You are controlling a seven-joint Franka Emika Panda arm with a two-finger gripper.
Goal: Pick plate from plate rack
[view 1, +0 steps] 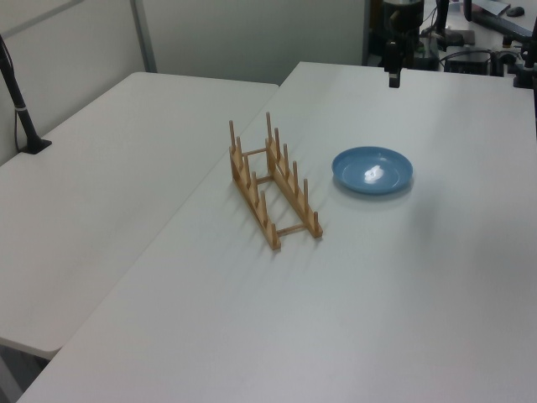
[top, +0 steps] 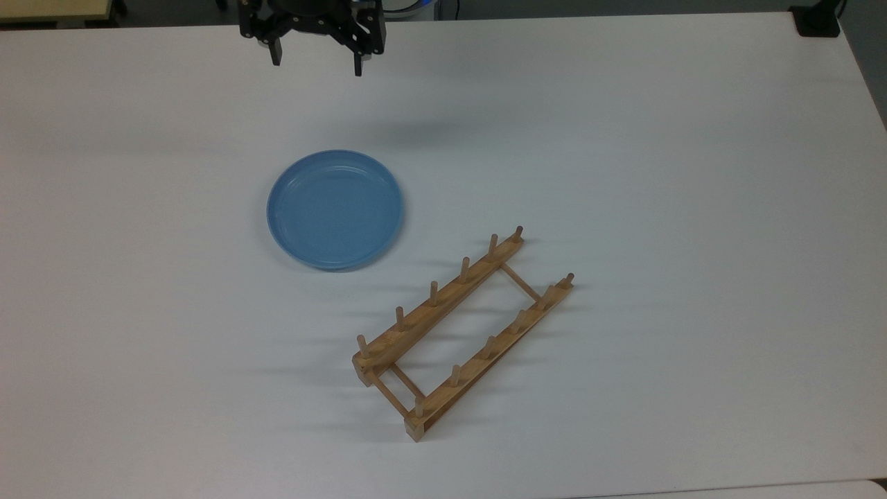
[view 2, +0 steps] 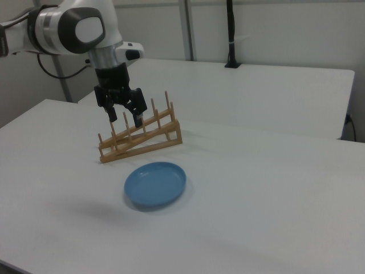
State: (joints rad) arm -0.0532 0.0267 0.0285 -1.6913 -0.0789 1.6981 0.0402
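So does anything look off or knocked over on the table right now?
Nothing stands out. The plate lies flat on the table, apart from the upright plate rack. The gripper hangs open above the table's far edge.

Arm, upper left of the right view: glossy white rounded shells, grey joint caps, silver-grey wrist ring, black cable trailing behind it. End effector: matte black body, two slim black fingers set apart, nothing between them; same black hardware at top edge of the top view.
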